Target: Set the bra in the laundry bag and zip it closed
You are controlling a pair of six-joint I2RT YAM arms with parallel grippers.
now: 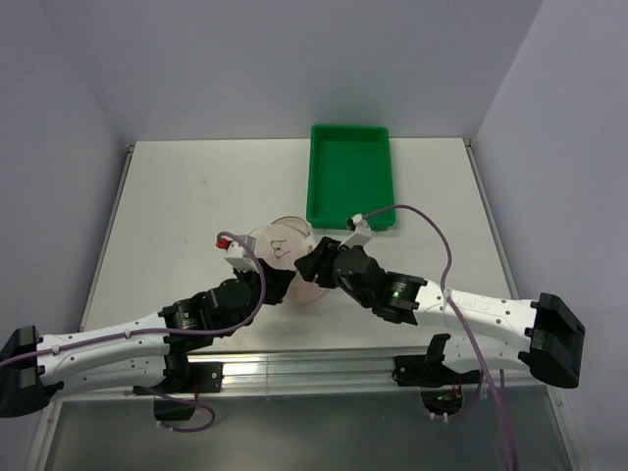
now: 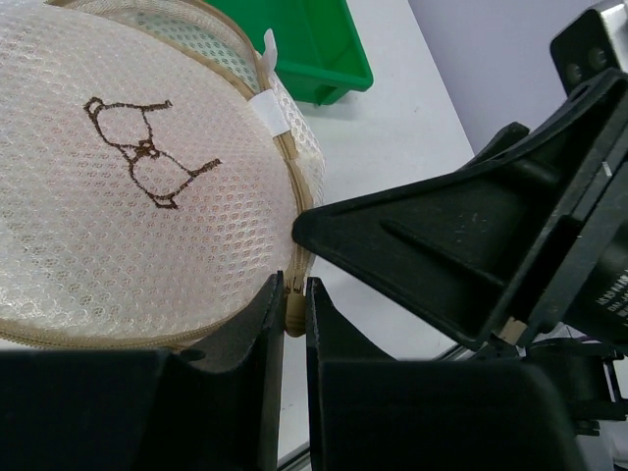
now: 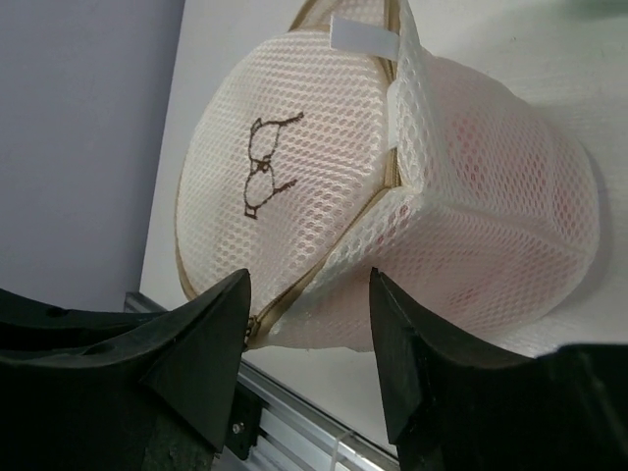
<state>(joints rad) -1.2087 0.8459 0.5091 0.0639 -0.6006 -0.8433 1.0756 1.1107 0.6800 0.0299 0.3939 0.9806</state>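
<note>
Left fingers [image 2: 257,343]: pressed together, pinching the tan zipper line [image 2: 291,312] at the laundry bag's [image 2: 128,226] rim. Right fingers [image 3: 211,334]: spread, straddling that seam and gripping nothing. Bra [image 3: 491,196]: pink, inside the mesh. Step, as judged: zipping, since the seam looks partly gaping. Your next move needs the right fingers on the pull, which isn't clearly visible. Both arms: held well above the table, converging mid-worktop [image 1: 177,216], toward its near edge.

The left claw [image 1: 263,283] and right claw [image 1: 316,267] flank the laundry bag [image 1: 283,247] near the green tray [image 1: 348,177].
</note>
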